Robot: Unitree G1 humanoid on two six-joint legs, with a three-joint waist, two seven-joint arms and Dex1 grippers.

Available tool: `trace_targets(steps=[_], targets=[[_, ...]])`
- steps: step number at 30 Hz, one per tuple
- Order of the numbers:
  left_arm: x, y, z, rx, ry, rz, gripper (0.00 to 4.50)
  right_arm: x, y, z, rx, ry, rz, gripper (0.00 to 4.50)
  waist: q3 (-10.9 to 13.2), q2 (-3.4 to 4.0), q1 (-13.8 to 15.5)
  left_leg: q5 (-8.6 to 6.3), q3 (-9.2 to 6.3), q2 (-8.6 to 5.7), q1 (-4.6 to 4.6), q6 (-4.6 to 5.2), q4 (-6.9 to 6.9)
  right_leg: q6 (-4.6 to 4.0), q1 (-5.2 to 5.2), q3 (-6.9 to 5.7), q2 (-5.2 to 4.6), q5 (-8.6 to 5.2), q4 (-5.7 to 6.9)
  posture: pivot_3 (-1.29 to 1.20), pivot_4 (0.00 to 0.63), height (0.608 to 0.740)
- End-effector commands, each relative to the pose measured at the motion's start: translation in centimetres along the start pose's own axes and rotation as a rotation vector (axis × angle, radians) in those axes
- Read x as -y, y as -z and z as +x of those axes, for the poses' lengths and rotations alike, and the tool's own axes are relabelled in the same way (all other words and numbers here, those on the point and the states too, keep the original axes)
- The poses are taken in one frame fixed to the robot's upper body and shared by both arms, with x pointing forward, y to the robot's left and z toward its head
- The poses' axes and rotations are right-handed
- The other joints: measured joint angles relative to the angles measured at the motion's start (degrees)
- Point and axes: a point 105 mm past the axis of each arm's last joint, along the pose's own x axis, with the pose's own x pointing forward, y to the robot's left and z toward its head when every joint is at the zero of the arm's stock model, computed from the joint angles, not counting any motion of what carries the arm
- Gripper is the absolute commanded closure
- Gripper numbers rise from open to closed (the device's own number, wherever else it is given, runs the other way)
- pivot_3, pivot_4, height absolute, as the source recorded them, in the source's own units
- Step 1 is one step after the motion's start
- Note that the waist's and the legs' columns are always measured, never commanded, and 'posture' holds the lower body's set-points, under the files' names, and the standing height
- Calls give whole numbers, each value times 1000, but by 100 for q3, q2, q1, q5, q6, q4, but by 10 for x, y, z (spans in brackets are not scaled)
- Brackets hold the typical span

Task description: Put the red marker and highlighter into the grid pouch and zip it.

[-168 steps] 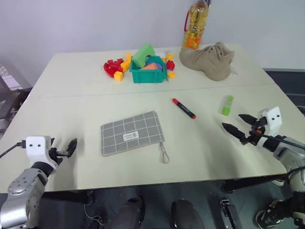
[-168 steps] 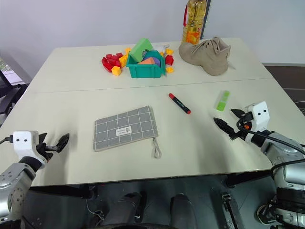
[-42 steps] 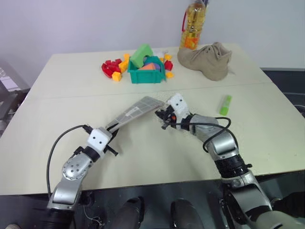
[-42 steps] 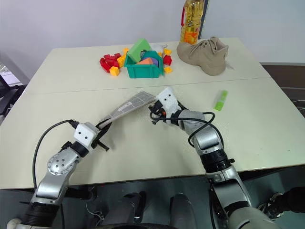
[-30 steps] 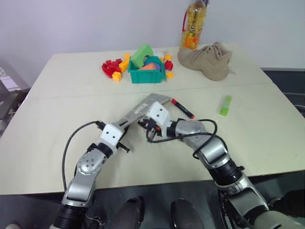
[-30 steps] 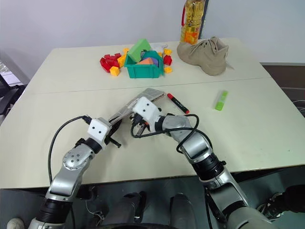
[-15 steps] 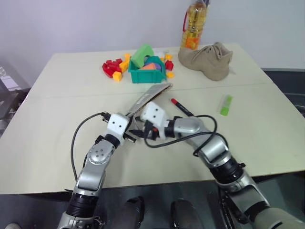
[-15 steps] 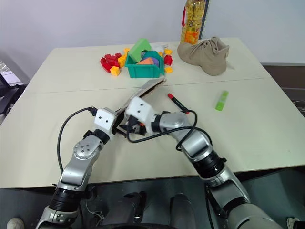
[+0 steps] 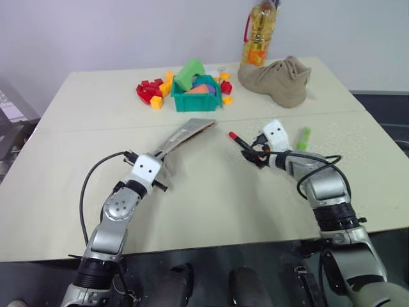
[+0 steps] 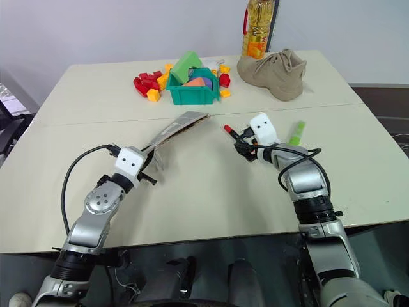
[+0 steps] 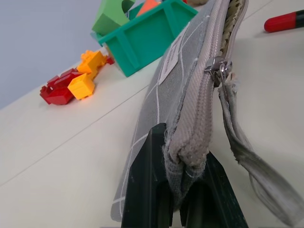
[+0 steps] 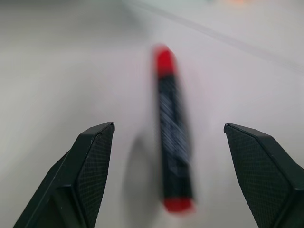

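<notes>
Left gripper (image 11: 178, 190): clamped on the near end of the grid pouch (image 9: 182, 134), lifting it off the worktop (image 9: 211, 204), zipper edge up and partly open.
Right gripper (image 12: 164, 156): jaws wide, empty, straddling the red marker (image 12: 171, 147).
Red marker: flat mid-worktop; light, stiff, likely rolls; grip the black band.
Highlighter (image 9: 304, 135): toward the right edge, chunky, easy.
Pouch: soft, floppy.

Silver arms, white wrists, black fingers (image 12: 90, 166)
</notes>
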Motion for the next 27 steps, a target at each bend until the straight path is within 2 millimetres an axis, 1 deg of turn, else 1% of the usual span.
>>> trace_targets(steps=[1, 3, 5, 6, 8, 10, 11, 16, 19, 27], targets=[[-1, -12, 3, 52, -2, 21, 4500, 3, 2, -1, 2, 11, 76, 1396, 0, 0, -5, 0, -1, 1, 0, 0, 0, 0, -1, 0, 1, 0, 0, 0, 150, 740], [-1, -12, 4, 52, 0, 20, 4500, 2, 6, -1, -8, 13, 78, 2543, 0, 0, 1, 0, 0, 1, 0, 0, 0, 0, 0, 0, 0, 0, 0, 0, 150, 740], [-1, -12, 3, 52, 0, 20, 4500, -1, 6, -1, -2, 3, 76, 3588, 0, 0, 3, 0, 0, -1, 0, 0, 1, 0, 1, 0, -1, 0, 0, 0, 150, 740], [-1, -11, 3, 52, -1, 19, 4500, -2, 4, -2, 5, -2, 66, 4019, 0, 0, 3, 0, -1, 0, 0, 0, 1, 0, 1, 0, 0, 0, 0, 0, 150, 740], [-2, -11, 3, 50, -6, 14, 4500, -5, -8, -5, 56, -17, -5, 4098, 0, 0, 2, 0, -2, 0, 0, 0, 1, 0, 1, -1, 0, 0, 0, 0, 150, 740], [-5, -11, 4, 52, -18, 2, 4500, -11, -31, -14, 150, -40, -193, 4098, 1, 1, 1, 0, 0, 0, -1, 0, 1, 0, 0, 0, 0, 0, 0, 0, 150, 740], [-6, -12, 4, 54, -20, 0, 4500, -14, -38, -18, 182, -59, -259, 4098, 1, 2, 1, 0, 0, -1, -3, 0, 1, 1, -2, 0, -1, 0, 0, 0, 150, 740], [-8, -15, 5, 65, -26, -9, 4500, -28, -59, -38, 277, -171, -369, 4098, 2, 0, 3, 0, -1, 0, -7, 0, 3, 2, -4, -3, 0, 0, -1, 0, 150, 740], [-7, -17, 6, 72, -16, -9, 4500, -33, -59, -41, 277, -203, -413, 4098, 4, -2, 8, 0, -1, 0, -8, 0, 4, 2, -3, -4, 0, 0, -1, 0, 150, 740], [-5, -19, 8, 84, -3, -9, 4500, -38, -54, -39, 256, -225, -439, 4098, 4, -3, 10, 0, -1, 0, -8, 0, 5, 1, -3, -3, -1, 0, -1, 0, 150, 740]])
